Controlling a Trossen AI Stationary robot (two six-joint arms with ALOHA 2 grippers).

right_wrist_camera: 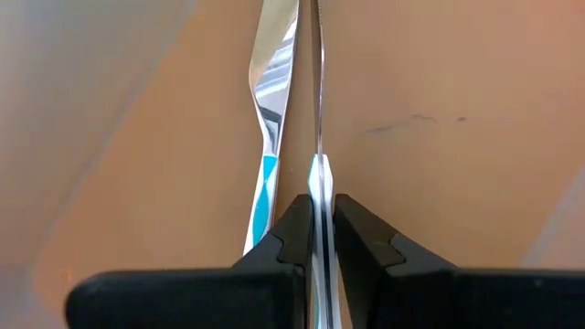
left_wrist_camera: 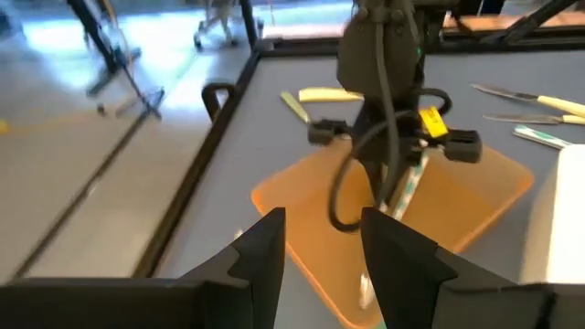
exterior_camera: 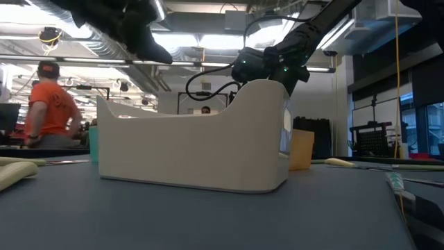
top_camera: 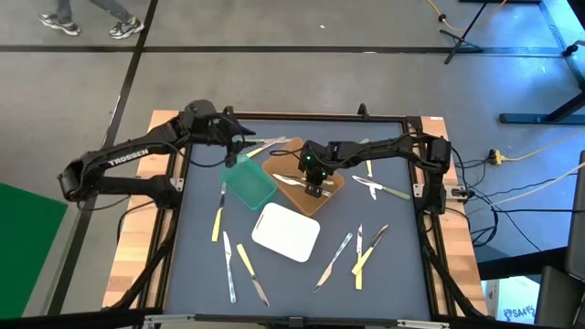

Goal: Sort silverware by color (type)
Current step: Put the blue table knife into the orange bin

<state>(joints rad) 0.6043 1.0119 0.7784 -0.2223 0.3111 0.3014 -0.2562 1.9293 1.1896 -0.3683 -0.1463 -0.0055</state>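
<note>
One blue-handled knife (right_wrist_camera: 315,196) is pinched edge-up in the right gripper (right_wrist_camera: 315,239) just above the brown tray (top_camera: 331,194), apparently for sorting there; the left gripper (left_wrist_camera: 322,247) hovers agape beside that tray.

Silverware (top_camera: 352,251) scattered (one blue-handled, gripped).
</note>
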